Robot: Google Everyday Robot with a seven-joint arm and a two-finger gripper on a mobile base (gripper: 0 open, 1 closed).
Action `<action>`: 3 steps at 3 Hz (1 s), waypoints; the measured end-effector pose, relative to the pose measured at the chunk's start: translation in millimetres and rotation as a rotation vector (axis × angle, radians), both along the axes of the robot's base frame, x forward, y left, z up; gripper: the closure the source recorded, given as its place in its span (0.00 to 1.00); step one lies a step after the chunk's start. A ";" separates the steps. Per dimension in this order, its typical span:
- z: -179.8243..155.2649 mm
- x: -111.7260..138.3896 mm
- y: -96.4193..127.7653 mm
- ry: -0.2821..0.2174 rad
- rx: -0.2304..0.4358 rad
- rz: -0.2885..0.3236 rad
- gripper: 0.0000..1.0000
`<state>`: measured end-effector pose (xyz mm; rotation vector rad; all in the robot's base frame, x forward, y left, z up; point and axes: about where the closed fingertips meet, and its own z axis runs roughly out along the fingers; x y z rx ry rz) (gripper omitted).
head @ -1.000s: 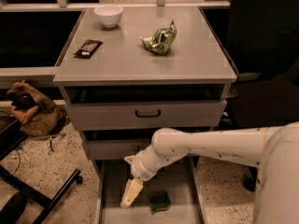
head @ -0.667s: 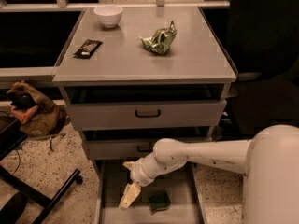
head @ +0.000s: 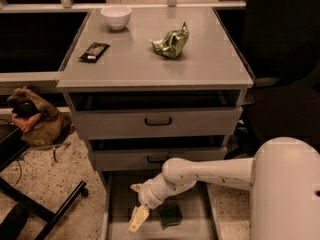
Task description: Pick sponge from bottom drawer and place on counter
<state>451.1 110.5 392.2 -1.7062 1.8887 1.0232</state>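
Note:
The sponge [head: 171,216], a dark green pad, lies flat on the floor of the open bottom drawer [head: 196,215], near its middle. My gripper [head: 136,204] hangs over the drawer just left of the sponge, apart from it, with its pale fingers [head: 138,218] spread and nothing between them. The white arm reaches in from the lower right. The counter [head: 210,59] is the light-grey top of the cabinet, well above the gripper.
On the counter stand a white bowl [head: 116,16], a black candy bar wrapper [head: 94,51] and a crumpled green foil bag [head: 171,43]. Two shut drawers with black handles [head: 158,121] sit above the open one. A brown bag [head: 35,121] and chair legs [head: 45,209] are on the floor at left.
The gripper has dropped a little lower into the bottom drawer and shifted slightly left. The sponge has not moved.

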 end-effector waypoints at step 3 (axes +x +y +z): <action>-49.5 33.0 -107.8 -0.062 -0.157 -0.056 0.00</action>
